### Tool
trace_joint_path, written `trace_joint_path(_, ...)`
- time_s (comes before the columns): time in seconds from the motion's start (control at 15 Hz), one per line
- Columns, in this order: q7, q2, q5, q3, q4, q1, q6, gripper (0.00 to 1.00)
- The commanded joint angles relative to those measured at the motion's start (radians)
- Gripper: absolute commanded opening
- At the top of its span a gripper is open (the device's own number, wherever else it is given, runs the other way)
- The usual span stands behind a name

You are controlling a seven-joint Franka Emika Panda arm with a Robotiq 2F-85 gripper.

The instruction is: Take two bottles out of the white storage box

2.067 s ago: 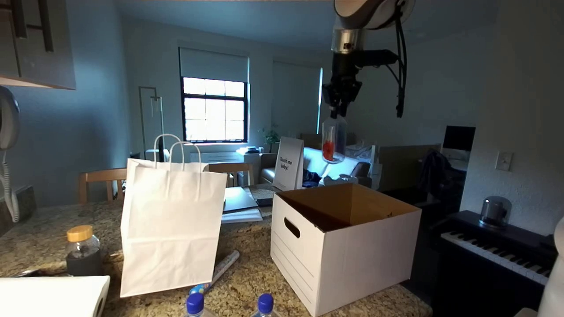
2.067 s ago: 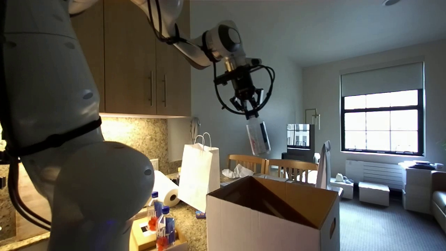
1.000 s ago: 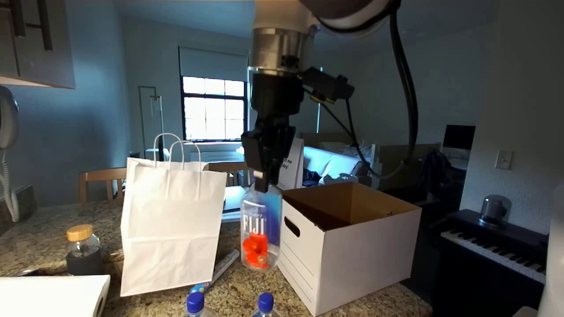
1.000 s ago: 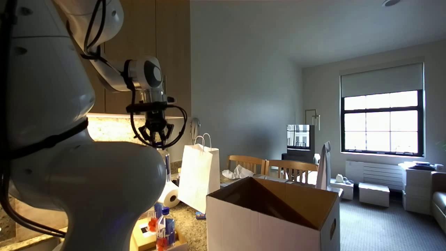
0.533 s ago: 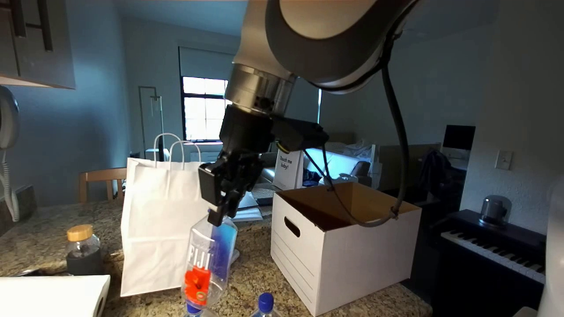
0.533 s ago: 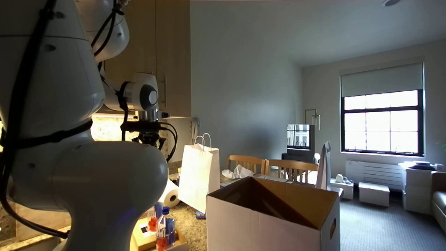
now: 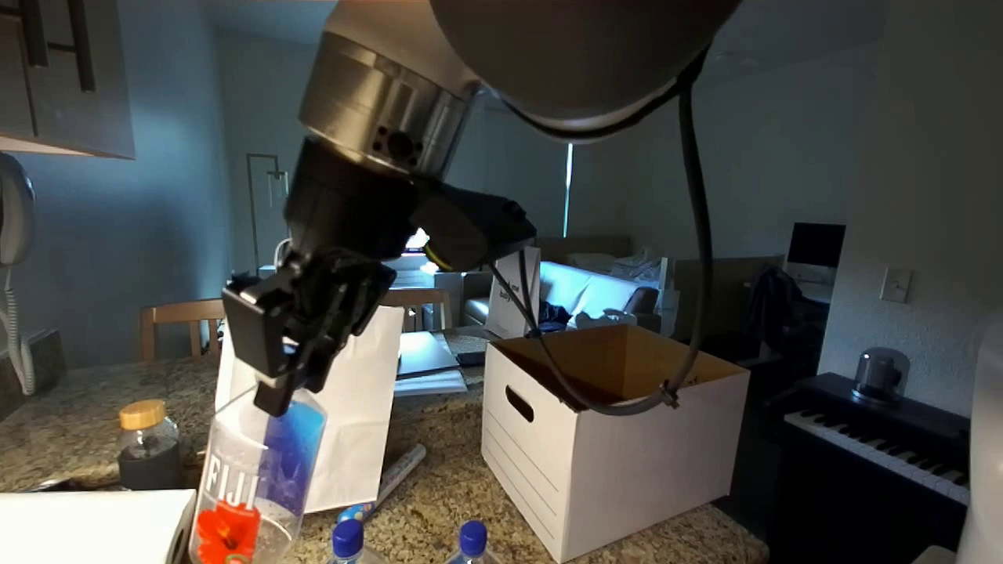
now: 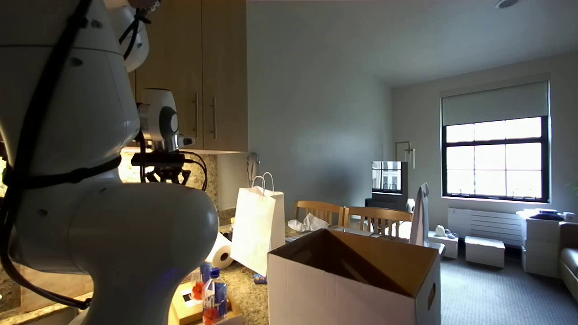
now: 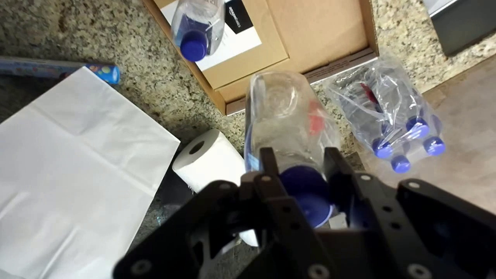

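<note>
White arm (image 8: 144, 243), silver collar (image 7: 384, 102), black 2-finger gripper (image 9: 300, 159)

We are seeing a clear, red-flowered bottle (image 7: 262, 478) and, by an edge of the speckled brown counter (image 7: 439, 501), a white box (image 7: 650, 462), brown inside.

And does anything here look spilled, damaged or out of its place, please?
I see nothing spilled or damaged. The bottle in the gripper hangs tilted, which seems normal while held. The crumpled paper near the chairs looks a little untidy.
</note>
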Motion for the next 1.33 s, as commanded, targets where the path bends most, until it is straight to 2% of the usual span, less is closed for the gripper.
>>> trace_joint_path(0.0, 0.062, 0.102, -0.168, 0.058, 0.025, -0.047, 0.035, 0.15)
trace_joint_path(0.33, -0.004, 0.252, -0.247, 0.056, 0.04, -0.019, 0.087, 0.16)
trace_joint_path(0.53, 0.007, 0.358, -0.319, 0.048, 0.087, -0.019, 0.062, 0.16)
trace_joint_path(0.8, 0.01, 0.493, -0.414, 0.001, 0.149, 0.0, 0.055, 0.16)
trace_joint_path(1.27, 0.017, 0.661, -0.437, -0.083, 0.289, 0.067, 0.043, 0.15)
